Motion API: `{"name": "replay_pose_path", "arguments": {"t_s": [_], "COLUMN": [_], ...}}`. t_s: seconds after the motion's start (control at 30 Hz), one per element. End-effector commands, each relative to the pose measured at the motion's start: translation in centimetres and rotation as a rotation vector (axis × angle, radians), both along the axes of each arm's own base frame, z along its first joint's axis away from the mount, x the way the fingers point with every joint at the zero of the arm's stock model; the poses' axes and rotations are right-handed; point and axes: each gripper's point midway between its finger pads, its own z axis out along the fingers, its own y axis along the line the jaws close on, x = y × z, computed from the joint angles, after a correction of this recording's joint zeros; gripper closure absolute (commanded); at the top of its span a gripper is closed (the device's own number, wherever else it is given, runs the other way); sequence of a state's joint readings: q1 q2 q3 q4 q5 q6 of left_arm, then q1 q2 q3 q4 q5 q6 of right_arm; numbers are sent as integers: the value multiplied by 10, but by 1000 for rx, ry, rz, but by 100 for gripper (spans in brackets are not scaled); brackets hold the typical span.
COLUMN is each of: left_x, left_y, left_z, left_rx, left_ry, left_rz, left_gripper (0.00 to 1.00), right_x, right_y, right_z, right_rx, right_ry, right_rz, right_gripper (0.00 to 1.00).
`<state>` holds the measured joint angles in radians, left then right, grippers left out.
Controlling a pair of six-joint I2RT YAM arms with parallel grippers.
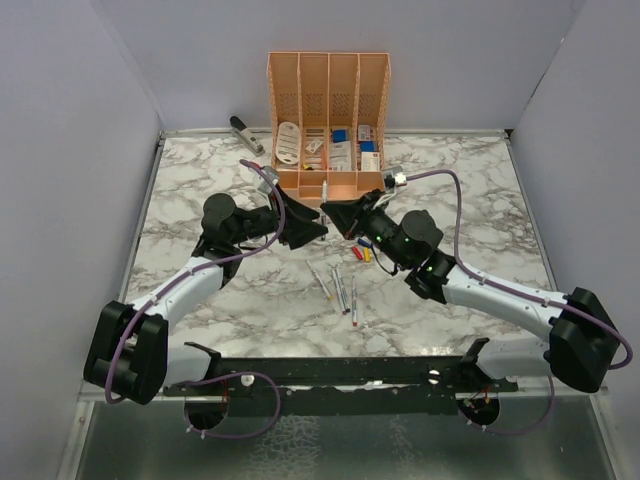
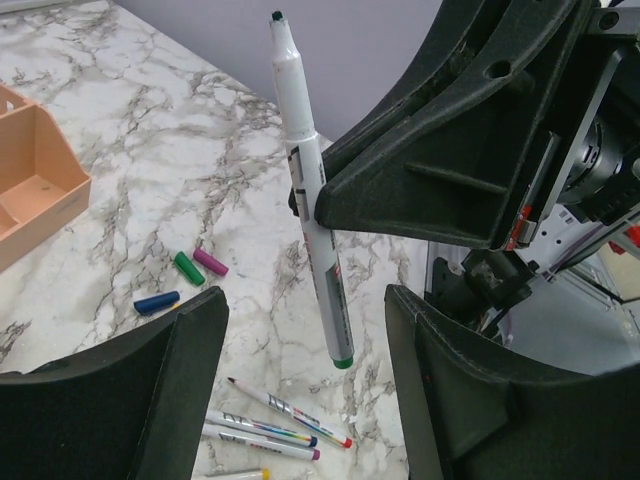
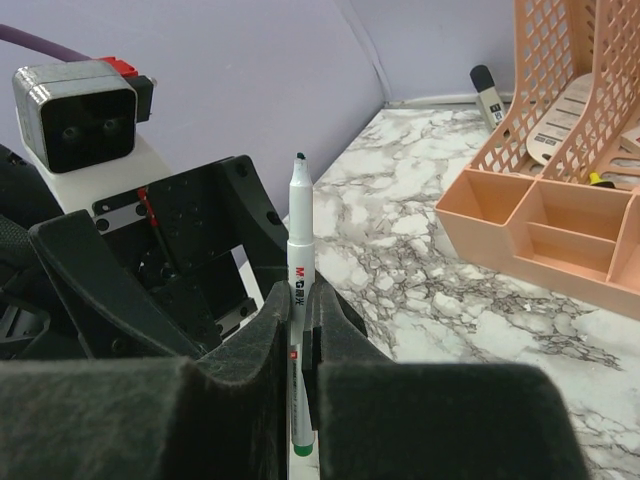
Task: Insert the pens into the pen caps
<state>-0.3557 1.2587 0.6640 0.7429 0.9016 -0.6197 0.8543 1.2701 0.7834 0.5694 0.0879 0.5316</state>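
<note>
Legible only on the barrel of the upright white pen (image 3: 298,240): a red "M" logo, followed by small dark characters too fine to read. Elsewhere, on the loose pens (image 2: 272,420) lying on the desk (image 2: 150,150), only blurred, illegible coloured print.

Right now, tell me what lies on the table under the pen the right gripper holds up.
Bare marble table lies under the pen clamped in the right gripper. Loose pens lie nearer; green cap, purple cap, blue cap aside. The left gripper's fingers cover the rest.
</note>
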Motion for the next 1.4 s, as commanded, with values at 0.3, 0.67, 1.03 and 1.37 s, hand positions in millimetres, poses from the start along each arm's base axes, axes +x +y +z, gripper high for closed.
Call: {"name": "replay_pose_path", "arguments": {"t_s": [0.3, 0.67, 1.03, 1.37], "left_x": [0, 0, 0, 7], "left_y": [-7, -9, -11, -8], "left_z": [13, 8, 1, -18], "left_rx": [-17, -13, -7, 32], "left_ry": [-47, -29, -2, 37], "left_rz": [-39, -46, -57, -7], "left_gripper": [46, 66, 100, 100], "right_x": [-4, -3, -2, 5], "right_y": [13, 18, 15, -19], "right_z": [5, 0, 6, 43], "right_rx": [26, 24, 27, -39], "right_ry": [-4, 10, -12, -190], "right_rz": [65, 79, 65, -85], "right_gripper": [99, 99, 99, 68]}}
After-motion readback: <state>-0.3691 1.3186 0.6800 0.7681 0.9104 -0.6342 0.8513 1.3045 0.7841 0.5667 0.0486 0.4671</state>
